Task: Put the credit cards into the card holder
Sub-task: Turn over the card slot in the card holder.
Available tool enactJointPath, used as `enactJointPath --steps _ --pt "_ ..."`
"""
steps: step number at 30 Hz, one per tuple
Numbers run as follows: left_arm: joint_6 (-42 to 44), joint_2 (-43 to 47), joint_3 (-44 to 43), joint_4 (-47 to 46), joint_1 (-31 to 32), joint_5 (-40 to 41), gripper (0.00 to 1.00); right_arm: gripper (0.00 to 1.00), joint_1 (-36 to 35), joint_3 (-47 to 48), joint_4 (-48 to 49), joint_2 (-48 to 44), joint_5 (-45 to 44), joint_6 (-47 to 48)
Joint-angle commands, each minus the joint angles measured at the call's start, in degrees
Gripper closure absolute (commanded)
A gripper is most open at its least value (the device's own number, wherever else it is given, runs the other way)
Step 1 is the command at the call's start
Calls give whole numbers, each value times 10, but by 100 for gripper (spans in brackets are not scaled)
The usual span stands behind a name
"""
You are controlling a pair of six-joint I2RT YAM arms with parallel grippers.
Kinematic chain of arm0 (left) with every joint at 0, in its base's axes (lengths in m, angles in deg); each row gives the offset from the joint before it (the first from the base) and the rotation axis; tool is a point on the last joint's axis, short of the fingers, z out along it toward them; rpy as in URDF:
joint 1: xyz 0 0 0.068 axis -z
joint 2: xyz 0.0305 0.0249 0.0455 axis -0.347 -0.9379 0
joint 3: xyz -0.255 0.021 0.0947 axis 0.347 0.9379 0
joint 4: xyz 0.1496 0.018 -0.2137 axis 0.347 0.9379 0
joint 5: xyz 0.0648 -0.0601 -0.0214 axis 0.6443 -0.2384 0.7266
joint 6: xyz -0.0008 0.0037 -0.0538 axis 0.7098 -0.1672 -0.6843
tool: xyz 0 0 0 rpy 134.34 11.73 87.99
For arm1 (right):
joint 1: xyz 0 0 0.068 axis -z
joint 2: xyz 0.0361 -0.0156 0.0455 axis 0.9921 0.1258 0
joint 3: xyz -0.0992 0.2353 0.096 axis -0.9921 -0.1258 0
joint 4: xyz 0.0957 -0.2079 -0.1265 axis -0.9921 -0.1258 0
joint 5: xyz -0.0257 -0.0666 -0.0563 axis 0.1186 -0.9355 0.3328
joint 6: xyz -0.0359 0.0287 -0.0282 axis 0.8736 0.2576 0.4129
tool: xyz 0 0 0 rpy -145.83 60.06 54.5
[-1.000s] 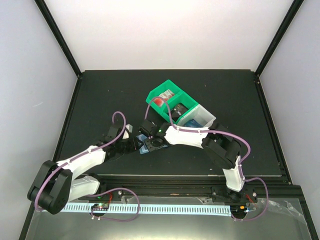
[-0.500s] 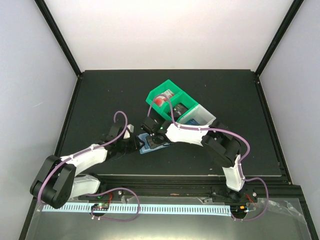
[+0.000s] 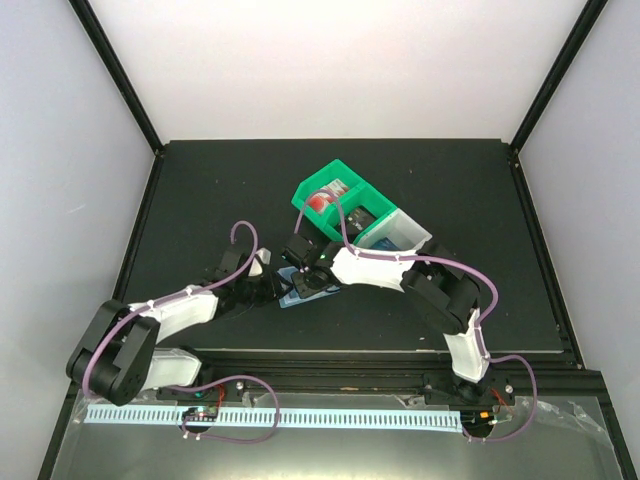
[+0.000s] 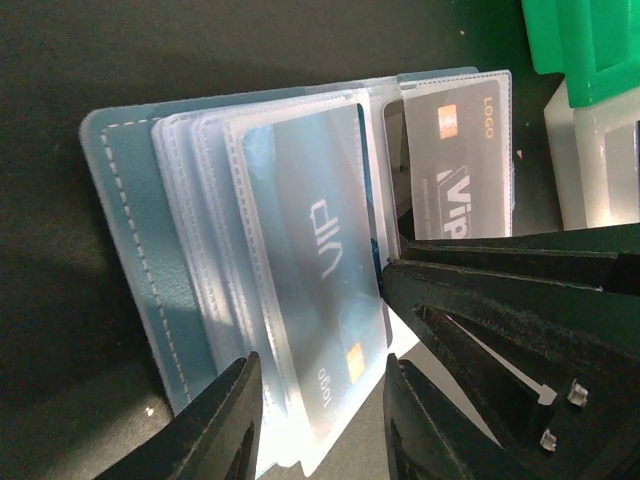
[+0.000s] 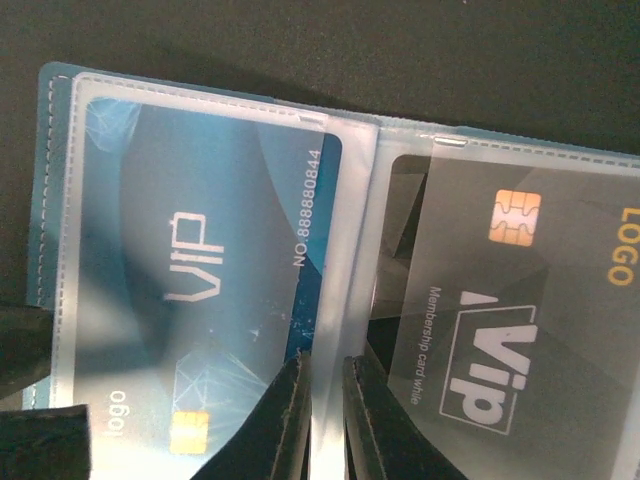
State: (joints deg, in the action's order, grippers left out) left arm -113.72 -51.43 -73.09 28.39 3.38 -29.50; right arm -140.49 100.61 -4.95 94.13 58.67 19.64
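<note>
Claw, right: the right claw (image 5: 325, 378) has its jaws drawn almost together on the pale fold of a clear sleeve (image 5: 335, 250), low in the centre of its own view. It pinches the card holder (image 5: 52, 200) at the hinge between two pages.
Reason for that pinch: by my judgement, it holds the booklet spread at this page so a pocket mouth can be reached.
Claw, left: the left claw (image 4: 320, 385) brackets the lower end of the sleeve stack, one finger at each long edge, bottom centre of its view. Whether it squeezes or merely flanks, I cannot tell.
Reason for that hold: likely to pin the holder against sliding.
Task's thing: the card holder lies open on the black table (image 3: 200, 200), centre of the overhead view, mostly hidden under both wrists.
Sleeved cards: a blue VIP card (image 5: 190, 250) sits in the left page and a grey VIP card (image 5: 500, 330) in the right page.
Cards left: the green bin (image 3: 312, 186) and the white bin (image 3: 410, 228), just up-right of the holder, hold red, dark and blue items too small to name surely.
In the way: neither claw carries a loose card. Both are busy at the holder, so one must let go to fetch from the bins. The right arm lies just below the bins overhead.
</note>
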Motion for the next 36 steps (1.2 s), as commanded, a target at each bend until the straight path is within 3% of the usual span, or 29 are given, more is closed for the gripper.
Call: enactJointPath --steps 1,20,24,26,32,36 --pt "-7 -25 -15 -36 -3 -24 65 86 2 -2 0 22 8 -4" --pt "-6 -50 -26 -63 -3 -66 75 87 4 -16 15 14 20 -5" --pt "-4 -70 -36 -56 -3 -61 87 86 5 -20 21 -10 22 -5" --pt "1 -75 -42 -42 -3 -48 97 85 6 -20 18 -32 7 -5" --pt "48 -55 -65 51 -3 -16 98 67 17 -43 5 -112 -46 -14" --pt "83 -30 -67 137 -4 12 98 64 24 -76 13 -168 -52 -21"
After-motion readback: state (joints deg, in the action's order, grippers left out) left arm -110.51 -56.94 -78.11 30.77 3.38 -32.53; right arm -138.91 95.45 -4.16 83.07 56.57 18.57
